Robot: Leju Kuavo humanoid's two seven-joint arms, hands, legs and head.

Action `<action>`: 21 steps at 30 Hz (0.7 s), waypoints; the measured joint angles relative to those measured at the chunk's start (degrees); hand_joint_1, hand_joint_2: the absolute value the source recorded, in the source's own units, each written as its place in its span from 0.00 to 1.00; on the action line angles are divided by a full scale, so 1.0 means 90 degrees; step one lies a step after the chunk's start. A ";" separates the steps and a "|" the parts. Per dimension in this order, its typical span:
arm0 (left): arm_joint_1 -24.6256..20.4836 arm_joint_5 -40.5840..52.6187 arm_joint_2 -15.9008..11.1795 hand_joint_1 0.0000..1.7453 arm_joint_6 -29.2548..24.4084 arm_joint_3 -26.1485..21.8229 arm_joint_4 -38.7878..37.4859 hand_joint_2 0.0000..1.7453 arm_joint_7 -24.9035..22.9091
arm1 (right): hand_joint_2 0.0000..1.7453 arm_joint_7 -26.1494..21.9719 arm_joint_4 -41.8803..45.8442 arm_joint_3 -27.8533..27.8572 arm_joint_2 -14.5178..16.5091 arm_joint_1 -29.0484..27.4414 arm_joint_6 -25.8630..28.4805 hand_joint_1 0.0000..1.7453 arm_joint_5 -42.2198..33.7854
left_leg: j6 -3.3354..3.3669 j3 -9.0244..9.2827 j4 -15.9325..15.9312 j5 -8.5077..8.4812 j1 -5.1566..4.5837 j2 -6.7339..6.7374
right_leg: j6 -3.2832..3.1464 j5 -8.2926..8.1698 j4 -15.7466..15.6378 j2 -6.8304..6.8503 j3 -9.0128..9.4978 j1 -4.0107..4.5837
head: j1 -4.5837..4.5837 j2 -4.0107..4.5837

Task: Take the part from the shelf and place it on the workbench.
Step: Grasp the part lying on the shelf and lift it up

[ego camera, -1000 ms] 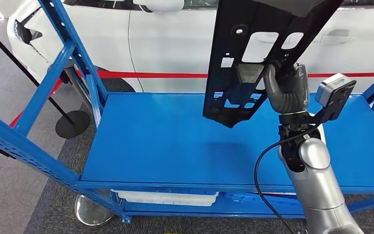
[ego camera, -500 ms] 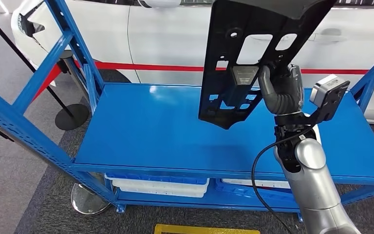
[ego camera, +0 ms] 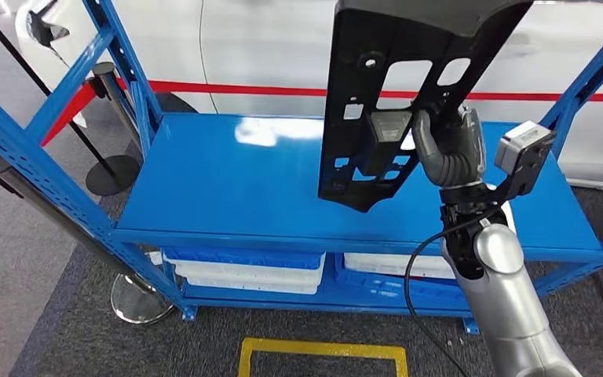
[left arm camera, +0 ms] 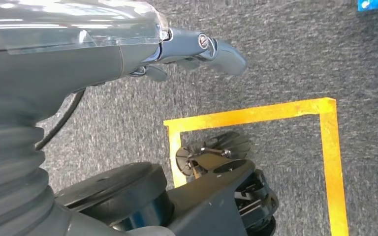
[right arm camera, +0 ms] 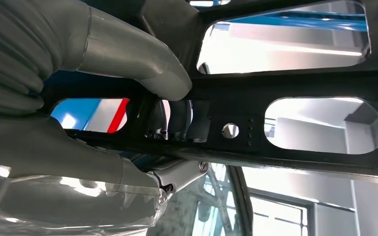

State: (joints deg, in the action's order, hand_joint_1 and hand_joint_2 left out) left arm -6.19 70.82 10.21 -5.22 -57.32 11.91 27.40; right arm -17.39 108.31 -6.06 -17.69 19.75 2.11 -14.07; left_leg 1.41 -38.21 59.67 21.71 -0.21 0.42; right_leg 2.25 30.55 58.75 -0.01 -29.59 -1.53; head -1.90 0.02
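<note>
Right hand [ego camera: 449, 148] grips the part [ego camera: 392, 94], a long black plastic panel with several cut-out windows, held upright and tilted slightly, top end out of frame at 12 o'clock in the head view. Hand sits at roughly 3 o'clock off the panel's lower half; thumb wraps one face, dark fingers [right arm camera: 177, 118] curl through a cut-out from the other side, clear in the right wrist view. The part's [right arm camera: 295, 83] lower tip hangs above the blue shelf [ego camera: 228, 188] deck, not touching it, with its shadow on the deck underneath.

Shelf: blue steel rack, top deck bare around the part, angled uprights at 9–10 o'clock and 2 o'clock. Lower tier holds white and blue trays [ego camera: 243, 267]. White car [ego camera: 267, 47] behind a red barrier belt, behind the rack at 12 o'clock. Barrier post with round base [ego camera: 114, 173] at 9 o'clock. Yellow floor marking [ego camera: 322, 353] on grey carpet at 6 o'clock.

Left hand [left arm camera: 197, 49] hangs down over the carpet, holding nothing; fingers extended forward, cannot tell how far they are spread. Same yellow marking [left arm camera: 256, 118] below it.
</note>
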 joint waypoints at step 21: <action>-0.0043 0.0137 0.0017 0.00 0.0046 0.0132 -0.0002 1.00 0.0040 | 1.00 0.0042 -0.0046 -0.0046 -0.0009 0.0099 -0.0060 1.00 -0.0186 | 0.0240 0.0794 -0.0436 0.0387 -0.0032 0.0007 | -0.0031 0.0101 0.0994 0.0015 -0.1234 0.0072 | -0.0025 0.0000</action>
State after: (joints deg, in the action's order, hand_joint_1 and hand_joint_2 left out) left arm -6.57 72.05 10.37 -4.81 -56.13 11.89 27.76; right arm -17.01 107.89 -6.47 -17.77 20.64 1.57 -15.75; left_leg 3.57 -31.06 55.74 25.20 -0.50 0.48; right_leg 1.97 31.46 67.70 0.12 -40.70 -0.89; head -2.13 0.02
